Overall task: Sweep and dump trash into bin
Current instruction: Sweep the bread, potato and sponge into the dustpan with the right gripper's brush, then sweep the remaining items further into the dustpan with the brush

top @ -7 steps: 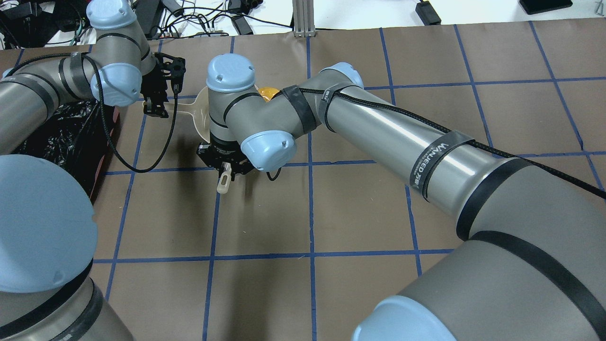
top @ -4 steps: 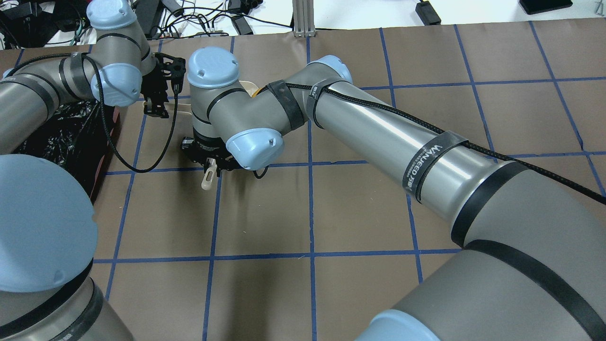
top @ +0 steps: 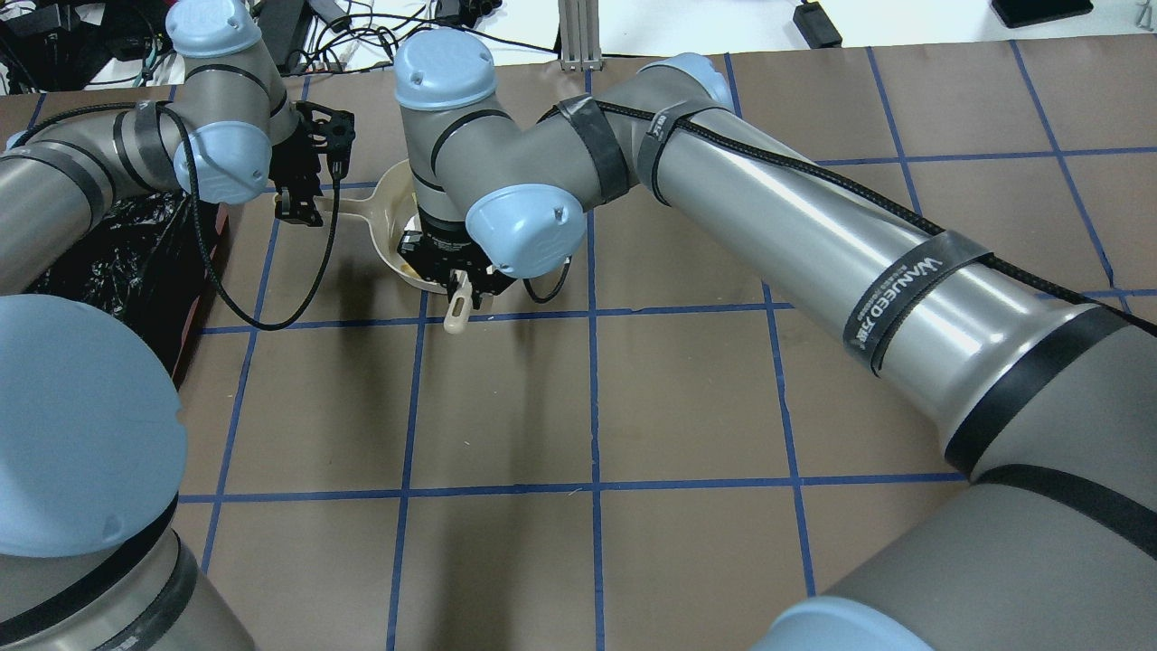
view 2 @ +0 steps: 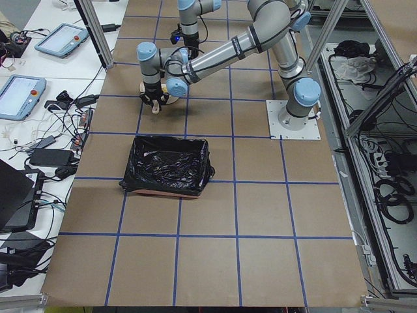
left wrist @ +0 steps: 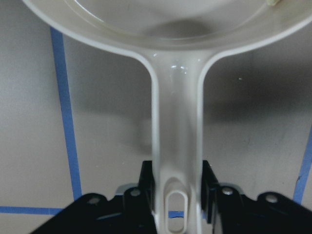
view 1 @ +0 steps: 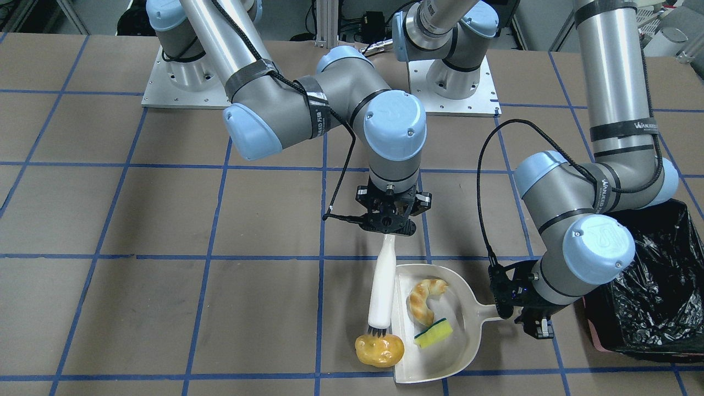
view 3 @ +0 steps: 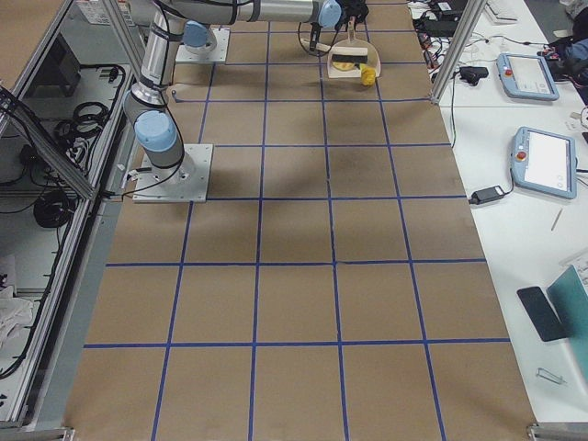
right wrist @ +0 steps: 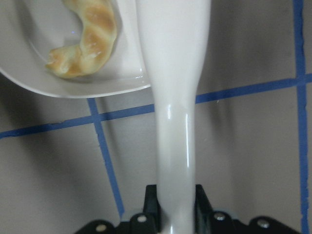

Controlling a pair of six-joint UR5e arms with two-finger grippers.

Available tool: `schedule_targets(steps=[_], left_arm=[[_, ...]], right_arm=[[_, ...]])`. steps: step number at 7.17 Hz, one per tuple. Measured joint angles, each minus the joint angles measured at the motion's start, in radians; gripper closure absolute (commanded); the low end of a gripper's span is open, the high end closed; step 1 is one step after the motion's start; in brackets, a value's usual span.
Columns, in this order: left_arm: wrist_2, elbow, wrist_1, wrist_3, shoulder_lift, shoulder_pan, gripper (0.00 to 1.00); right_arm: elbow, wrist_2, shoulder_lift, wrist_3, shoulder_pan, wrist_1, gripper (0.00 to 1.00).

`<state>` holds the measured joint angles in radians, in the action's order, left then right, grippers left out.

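A white dustpan (view 1: 440, 357) lies on the brown table and holds a croissant (view 1: 422, 301) and a yellow-green sponge (view 1: 433, 333). My left gripper (view 1: 505, 308) is shut on the pan's handle (left wrist: 176, 146), seen close in the left wrist view. My right gripper (view 1: 388, 228) is shut on a white brush (view 1: 382, 291) by its handle (right wrist: 174, 122). The bristles are in the air near a yellow bun (view 1: 378, 350) on the table, just outside the pan's open edge. In the overhead view the right arm hides the pan's contents; only the brush's handle end (top: 456, 312) shows.
A bin lined with a black bag (view 1: 654, 297) stands beside the left arm, right of the pan in the front view. A black cable (view 1: 484, 181) loops from the left wrist. The arms' base plates (view 1: 181, 82) sit at the table's robot side.
My right arm swung left, then back to the right and farther from the robot, carrying the brush with it. The left gripper and the dustpan handle have stayed put.
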<state>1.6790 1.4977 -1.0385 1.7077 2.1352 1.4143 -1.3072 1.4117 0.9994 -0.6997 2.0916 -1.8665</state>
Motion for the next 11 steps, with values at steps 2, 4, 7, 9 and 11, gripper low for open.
schedule_targets(steps=[2,4,7,9,11], left_arm=[[-0.001,0.001,0.0,0.0,0.0,0.0,0.91],[0.001,0.001,0.0,-0.001,0.001,0.0,0.91],[0.001,0.0,0.0,-0.002,0.002,0.0,0.92],[0.001,0.0,0.0,-0.002,0.002,0.0,0.92],[0.0,0.001,-0.001,-0.002,0.002,0.0,0.92]], right_arm=[[-0.004,0.051,-0.011,0.079,-0.047,0.004,1.0],[-0.003,0.077,-0.036,0.144,-0.087,-0.012,1.0],[0.001,0.084,-0.096,0.184,-0.111,-0.081,1.0],[0.007,0.083,-0.133,0.195,-0.115,-0.097,1.0],[0.01,0.074,-0.15,0.19,-0.109,-0.093,1.0]])
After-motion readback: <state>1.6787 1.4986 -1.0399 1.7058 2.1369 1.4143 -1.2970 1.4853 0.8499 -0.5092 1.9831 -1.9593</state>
